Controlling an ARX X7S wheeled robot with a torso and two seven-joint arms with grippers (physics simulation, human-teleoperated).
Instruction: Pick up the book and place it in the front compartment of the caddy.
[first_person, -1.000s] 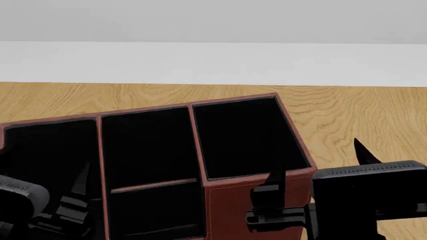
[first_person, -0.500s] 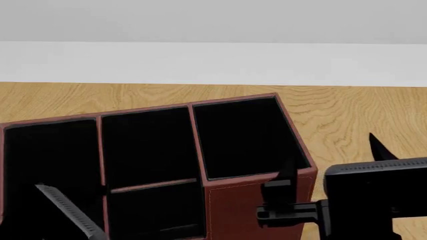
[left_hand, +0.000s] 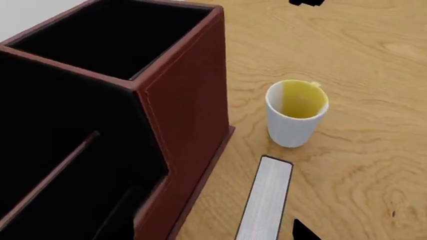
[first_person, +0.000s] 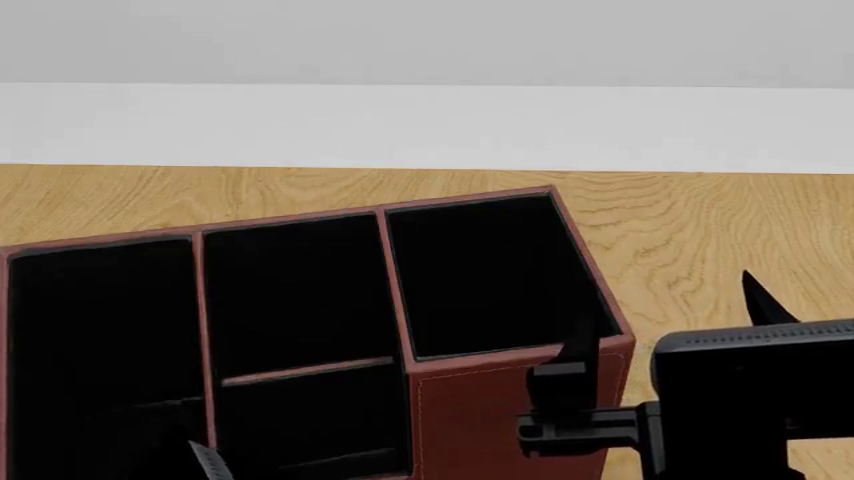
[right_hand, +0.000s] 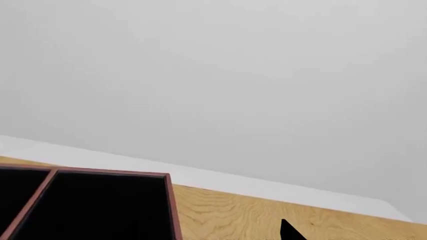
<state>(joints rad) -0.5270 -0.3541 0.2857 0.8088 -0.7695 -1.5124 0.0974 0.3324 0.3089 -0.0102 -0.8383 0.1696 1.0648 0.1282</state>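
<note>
While book (left_hand: 265, 199) lies on counter (left_hand: 360, 45) by mug (left_hand: 296, 113): not picked yet.
Caddy (left_hand: 180, 105) compartments look empty; gripper states can't tell, L or R.

Bright, even sim light; sharp, no blur/glare; caddy (first_person: 467, 400) interior pure black, shadows faint.

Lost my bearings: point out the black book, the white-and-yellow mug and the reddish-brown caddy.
Black hardcover book (left_hand: 265, 197): left wrist view, white page edges.
White-and-yellow mug (left_hand: 292, 129): left wrist view, outer wall.
Reddish-brown leather-look caddy (left_hand: 190, 105): left wrist view, side wall.
</note>
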